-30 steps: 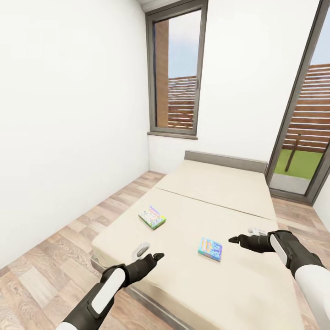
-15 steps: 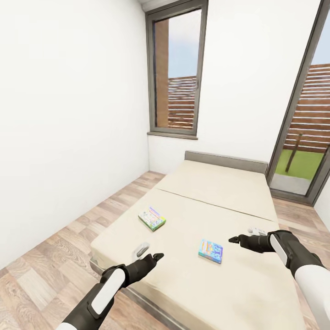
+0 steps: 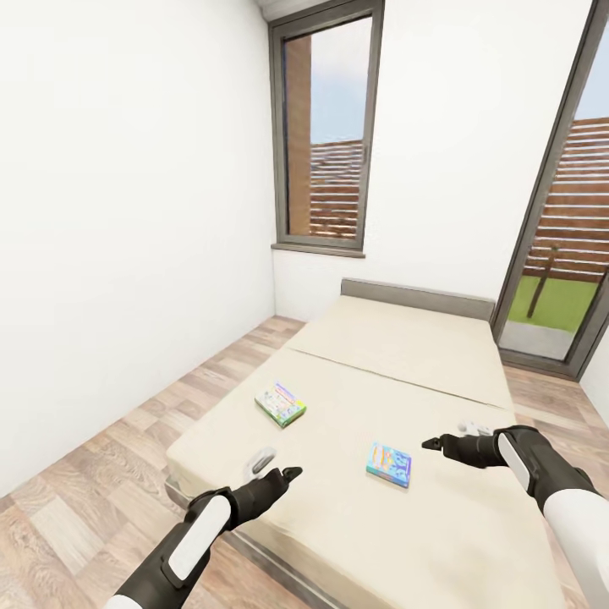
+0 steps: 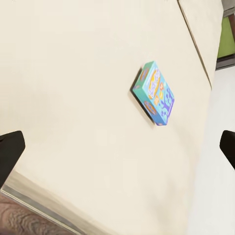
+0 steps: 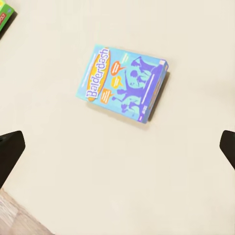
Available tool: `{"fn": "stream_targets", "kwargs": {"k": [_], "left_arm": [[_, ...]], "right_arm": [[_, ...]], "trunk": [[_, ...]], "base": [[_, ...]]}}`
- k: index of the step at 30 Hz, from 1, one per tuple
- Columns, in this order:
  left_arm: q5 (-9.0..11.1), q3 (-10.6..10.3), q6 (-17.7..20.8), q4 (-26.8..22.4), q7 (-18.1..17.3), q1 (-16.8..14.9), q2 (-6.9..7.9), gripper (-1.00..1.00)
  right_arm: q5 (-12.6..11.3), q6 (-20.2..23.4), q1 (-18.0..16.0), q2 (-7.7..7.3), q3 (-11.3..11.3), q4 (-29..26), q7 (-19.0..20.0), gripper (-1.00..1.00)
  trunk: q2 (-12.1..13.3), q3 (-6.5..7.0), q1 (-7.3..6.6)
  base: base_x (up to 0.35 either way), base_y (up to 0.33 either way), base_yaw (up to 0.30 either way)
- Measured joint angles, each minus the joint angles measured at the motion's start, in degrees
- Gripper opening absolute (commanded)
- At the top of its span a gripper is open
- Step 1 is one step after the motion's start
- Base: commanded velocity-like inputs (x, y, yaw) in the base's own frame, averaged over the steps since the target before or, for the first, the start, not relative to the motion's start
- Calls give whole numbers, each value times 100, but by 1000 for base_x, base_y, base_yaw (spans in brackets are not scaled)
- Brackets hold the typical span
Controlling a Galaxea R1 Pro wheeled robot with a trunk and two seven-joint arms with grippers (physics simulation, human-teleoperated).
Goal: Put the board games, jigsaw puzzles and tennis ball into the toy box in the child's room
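Nearest the head camera, the two black-and-white arms reach out over the foot of a wide cream-coloured bed (image 3: 406, 524). The left gripper (image 3: 288, 474) hangs above the bed's near corner; in its wrist view a dark fingertip (image 4: 10, 154) sits at each side edge of the frame, so the claw is spread wide with nothing between the fingers. The right gripper (image 3: 431, 441) hovers over the right half of the mattress, and its wrist view gives the same reading — a black fingertip (image 5: 11, 149) at each edge, far apart, holding nothing.

Between the two grippers, lying flat on the mattress, is the blue rectangular board game box (image 3: 388, 463) printed "Balderdash" (image 5: 122, 82); the left wrist camera sees it too (image 4: 155, 93), at an angle. It touches neither gripper.

A little farther up the bed, toward its left side, lies the second game — a green-edged flat board game box with a pale, multicoloured lid (image 3: 281, 403), well apart from the blue one.

Beyond that a seam crosses the mattress, then comes the grey headboard (image 3: 414, 296). Wood-plank flooring (image 3: 110, 474) runs along the left of the bed to a white wall. At the far end stand a tall grey-framed window (image 3: 326, 135) and, to the right, a glass door (image 3: 567, 237) showing grass and slatted fencing.
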Motion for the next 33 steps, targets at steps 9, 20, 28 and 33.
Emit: {"fn": "stream_targets", "kwargs": {"k": [9, 20, 28, 33], "left_arm": [[-18, -18, 0, 5, -5, 6, 3, 100], [-18, -20, 0, 7, -3, 8, 3, 100], [-17, -17, 0, 8, 0, 8, 3, 100], [-17, -17, 0, 8, 1, 8, 3, 100]], "right_arm": [[7, -13, 0, 1, -7, 10, 15, 100], [16, -23, 0, 1, -9, 13, 22, 100], [19, -20, 0, 0, -12, 14, 23, 100], [-6, -14, 0, 1, -20, 8, 12, 100]], "trunk": [[0, 0, -2], [0, 0, 0], [0, 0, 1], [0, 0, 1]], "base": [[219, 0, 0], [99, 0, 0], [19, 0, 0], [6, 0, 0]]}}
